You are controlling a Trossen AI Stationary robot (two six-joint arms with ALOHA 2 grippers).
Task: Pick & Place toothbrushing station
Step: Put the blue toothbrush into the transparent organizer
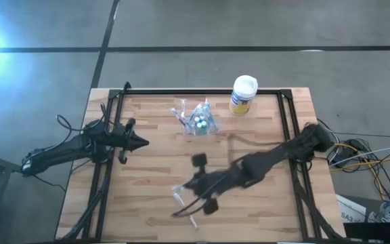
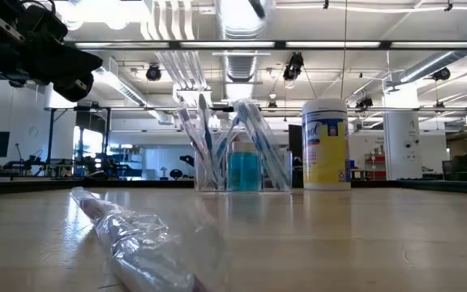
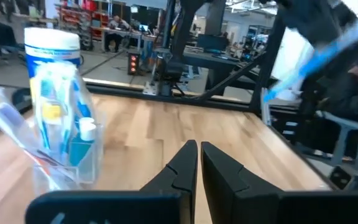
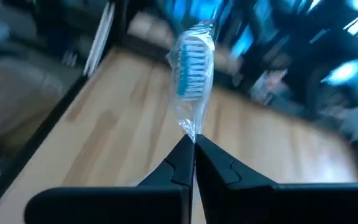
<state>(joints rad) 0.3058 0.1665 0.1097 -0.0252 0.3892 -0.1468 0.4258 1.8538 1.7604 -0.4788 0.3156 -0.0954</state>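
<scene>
The toothbrushing station is a see-through cup point(image 1: 198, 122) point(image 2: 237, 166) point(image 3: 61, 143) standing on the far middle of the wooden table, with several wrapped toothbrushes upright in it. My right gripper point(image 4: 194, 142) is raised over the table's near middle. It is shut on a blue-bristled toothbrush point(image 4: 191, 62) in a clear wrapper, which also shows as a blue streak point(image 3: 316, 56) in the left wrist view. My left gripper point(image 1: 141, 142) point(image 3: 199, 155) hangs shut and level at the table's left, touching nothing. Another wrapped toothbrush point(image 2: 132, 235) lies flat on the table near its front edge. My right gripper pinches the neck of the wrapped toothbrush point(image 4: 191, 132) between its two fingertips. The wrapped toothbrush lies crosswise to the fingers, bristle head close to the fingertips. It is lifted clear of the table.
A yellow canister with a white lid point(image 1: 244, 95) point(image 2: 327, 144) stands at the far edge, right of the cup. A black frame point(image 1: 290, 129) runs along the table's left, right and far sides. Bare wood lies between the cup and the toothbrush lying near the front edge.
</scene>
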